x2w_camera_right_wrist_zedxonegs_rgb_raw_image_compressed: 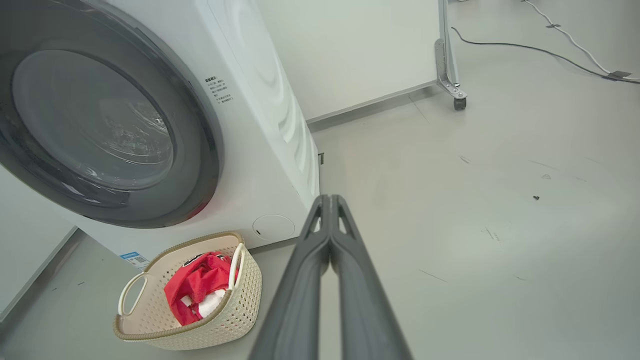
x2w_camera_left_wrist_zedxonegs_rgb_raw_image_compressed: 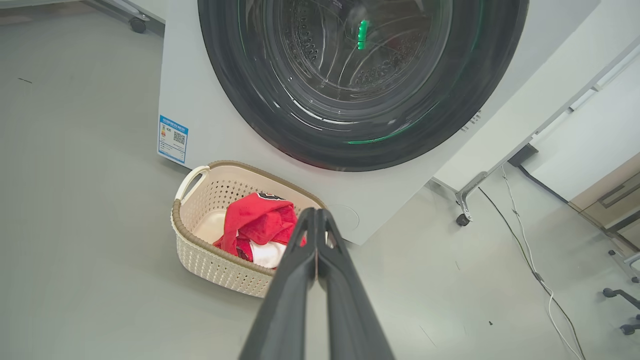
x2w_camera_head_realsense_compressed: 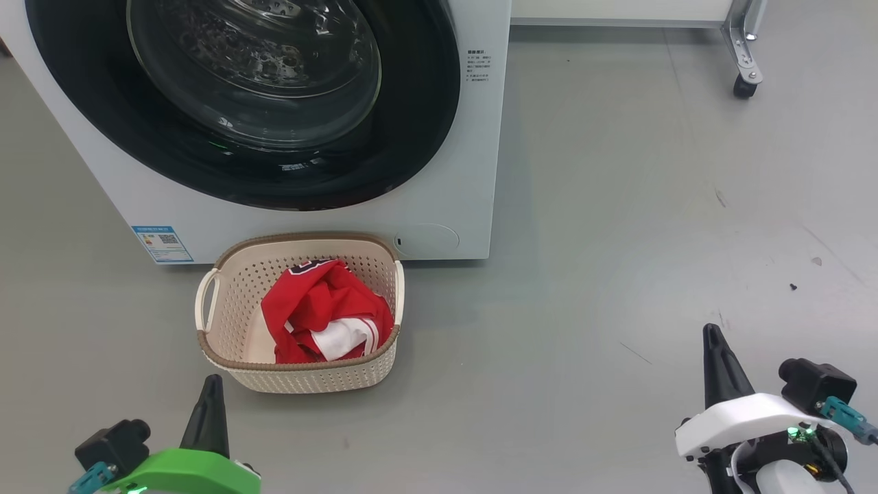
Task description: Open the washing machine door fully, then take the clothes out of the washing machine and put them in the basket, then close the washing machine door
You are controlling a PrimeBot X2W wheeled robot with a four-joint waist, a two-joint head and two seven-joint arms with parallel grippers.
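Lying in the basket [x2w_camera_head_realsense_compressed: 315, 379], the red clothes [x2w_camera_head_realsense_compressed: 309, 309] sit toward its right end. The basket stands on the floor just in front of the washing machine [x2w_camera_head_realsense_compressed: 453, 171], near its lower front edge. The door [x2w_camera_head_realsense_compressed: 425, 123] looks flush against the machine, so the job seems all but finished. The left pincer [x2w_camera_head_realsense_compressed: 211, 398] and right pincer [x2w_camera_head_realsense_compressed: 715, 357] hang low, fingers pressed together, holding nothing. If the latch needs confirming, a firm, square push on the black rim, not the glass, would serve best.

A castor-footed metal leg [x2w_camera_head_realsense_compressed: 742, 51] stands on the scuffed grey floor [x2w_camera_head_realsense_compressed: 617, 206], cables [x2w_camera_right_wrist_zedxonegs_rgb_raw_image_compressed: 525, 46] trailing nearby.
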